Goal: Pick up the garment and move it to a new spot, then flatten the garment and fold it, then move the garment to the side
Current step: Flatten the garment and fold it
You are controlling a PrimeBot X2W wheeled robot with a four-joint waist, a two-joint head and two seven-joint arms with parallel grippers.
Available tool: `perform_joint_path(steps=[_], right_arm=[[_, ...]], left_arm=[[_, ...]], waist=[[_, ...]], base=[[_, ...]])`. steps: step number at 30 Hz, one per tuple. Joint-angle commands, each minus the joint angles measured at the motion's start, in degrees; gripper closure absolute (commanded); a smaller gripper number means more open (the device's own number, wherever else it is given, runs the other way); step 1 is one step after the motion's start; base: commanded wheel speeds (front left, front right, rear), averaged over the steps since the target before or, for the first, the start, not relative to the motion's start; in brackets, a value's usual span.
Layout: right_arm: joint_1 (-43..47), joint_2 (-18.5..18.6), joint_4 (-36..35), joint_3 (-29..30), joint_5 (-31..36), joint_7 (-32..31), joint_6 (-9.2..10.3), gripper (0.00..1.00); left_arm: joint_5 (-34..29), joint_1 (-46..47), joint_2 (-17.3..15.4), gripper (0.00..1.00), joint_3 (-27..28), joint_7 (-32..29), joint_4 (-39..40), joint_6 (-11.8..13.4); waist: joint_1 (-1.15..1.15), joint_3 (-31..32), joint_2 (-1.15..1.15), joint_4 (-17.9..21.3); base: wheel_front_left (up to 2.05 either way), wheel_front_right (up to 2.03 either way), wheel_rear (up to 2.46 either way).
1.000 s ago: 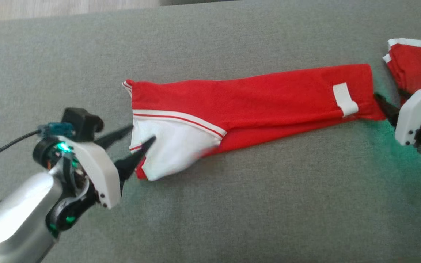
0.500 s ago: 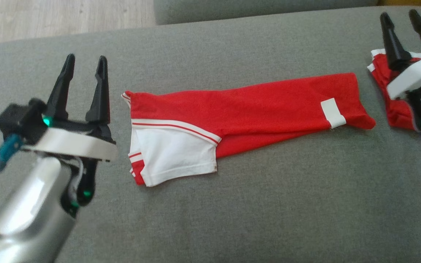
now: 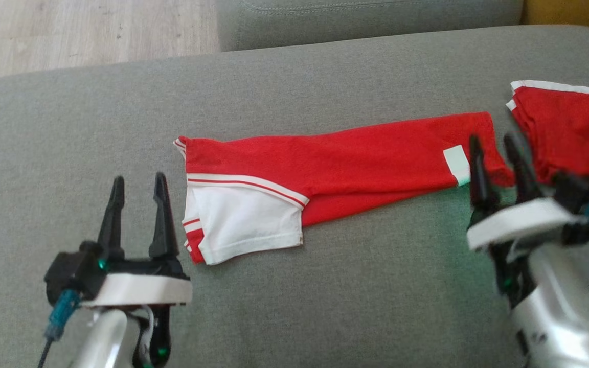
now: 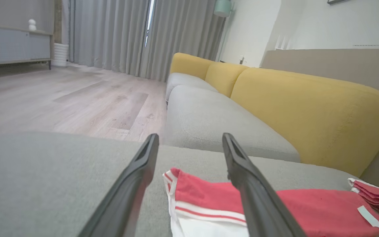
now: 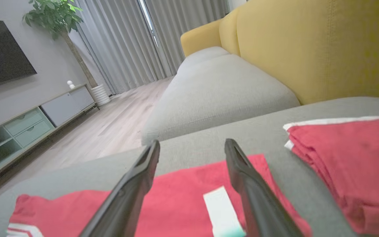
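The garment (image 3: 335, 158) is red with white trim, folded into a long narrow strip across the grey sofa cushion (image 3: 325, 286). Its white sleeve end (image 3: 246, 225) lies at the left and a small white tag (image 3: 456, 163) sits near the right end. My left gripper (image 3: 138, 181) stands open just left of the sleeve end, apart from the cloth. My right gripper (image 3: 494, 140) is open over the strip's right end. In the left wrist view the garment (image 4: 209, 197) lies between and beyond the open left gripper (image 4: 189, 138). The right wrist view shows the garment (image 5: 183, 200) and tag (image 5: 220, 207) under the open right gripper (image 5: 191, 144).
A second folded red garment (image 3: 570, 133) lies at the cushion's right edge, also seen as a red pile (image 5: 350, 164). Yellow backrests (image 4: 308, 112) stand behind the grey seats. Wooden floor (image 3: 90, 36) lies beyond the cushion's far left edge.
Both grippers have let go of the strip's ends and pulled back toward me, fingers now pointing up the view. The head camera has tilted, shifting the whole picture.
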State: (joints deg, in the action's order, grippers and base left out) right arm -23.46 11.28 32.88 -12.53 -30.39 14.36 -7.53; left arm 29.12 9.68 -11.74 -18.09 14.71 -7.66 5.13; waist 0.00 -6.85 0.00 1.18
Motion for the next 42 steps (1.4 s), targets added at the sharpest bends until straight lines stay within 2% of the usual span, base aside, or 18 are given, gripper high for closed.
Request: perform_joint_path(steps=[1, 4, 9, 15, 25, 33, 34, 35, 36, 42], right_arm=[[0.28, -1.54, -2.77, 0.93, 2.21, 0.62, 0.04, 0.00], [2.04, -3.97, -4.24, 3.68, 5.70, 0.62, 0.04, 0.00], [0.37, -4.58, -4.61, 6.35, 9.68, 0.28, 0.04, 0.00], [-4.21, -5.29, 0.78, 14.88, 13.05, -3.16, 0.04, 0.00], [-10.46, -5.21, 15.77, 28.05, 22.95, -8.24, 0.04, 0.00], [-13.35, -6.19, 22.90, 33.43, 28.84, -10.14, 0.04, 0.00], [-13.71, -6.44, 23.64, 33.43, 29.11, -10.45, 0.04, 0.16], [-14.10, -6.68, 24.19, 33.25, 29.24, -10.56, 0.04, 0.81], [-14.47, -6.86, 24.47, 32.94, 29.31, -10.27, 0.04, 1.00], [-15.58, -5.78, 23.97, 32.60, 28.82, -6.80, 0.04, 1.00]], left_arm=[[-1.03, 1.58, 0.47, 0.00, 3.56, 0.28, 1.21, -1.10], [-3.83, 1.16, 2.28, 0.00, 5.40, 0.28, 0.31, -3.45], [-6.76, 2.23, 4.71, 0.00, 8.39, 0.29, -0.51, -6.37], [-9.56, 3.81, 6.60, 0.00, 10.00, 0.29, -2.06, -8.98], [-11.97, 6.32, 8.23, 0.00, 9.01, 0.29, -4.35, -11.06], [-12.31, 6.83, 8.61, 0.00, 9.57, 0.29, -4.55, -11.64], [-12.36, 6.90, 8.64, 0.00, 9.72, 0.29, -4.57, -11.69], [-12.42, 6.98, 8.66, 0.00, 9.89, 0.29, -4.59, -11.72], [-12.49, 7.06, 8.69, 0.00, 10.05, 0.29, -4.62, -11.76], [-12.85, 6.90, 8.77, 0.00, 10.39, 0.29, -4.95, -12.00]], waist=[[0.00, -0.03, 0.00, -0.05], [0.00, -0.38, 0.00, -0.27], [0.00, -1.89, 0.00, -1.00], [0.00, -4.04, 0.00, -2.42], [0.00, -7.25, 0.00, -5.35], [0.00, -8.22, 0.00, -6.01], [0.00, -8.24, 0.00, -5.95], [0.00, -8.27, 0.00, -5.85], [0.00, -8.24, 0.00, -5.73], [0.00, -7.04, 0.00, -3.96]], base=[[0.00, 0.00, 0.00], [0.00, 0.00, 0.00], [0.00, 0.00, 0.00], [0.00, 0.00, 0.00], [0.00, 0.00, 0.00], [0.00, 0.00, 0.00], [0.00, 0.00, 0.00], [0.00, 0.00, 0.00], [0.00, 0.00, 0.00], [0.00, 0.00, 0.00]])
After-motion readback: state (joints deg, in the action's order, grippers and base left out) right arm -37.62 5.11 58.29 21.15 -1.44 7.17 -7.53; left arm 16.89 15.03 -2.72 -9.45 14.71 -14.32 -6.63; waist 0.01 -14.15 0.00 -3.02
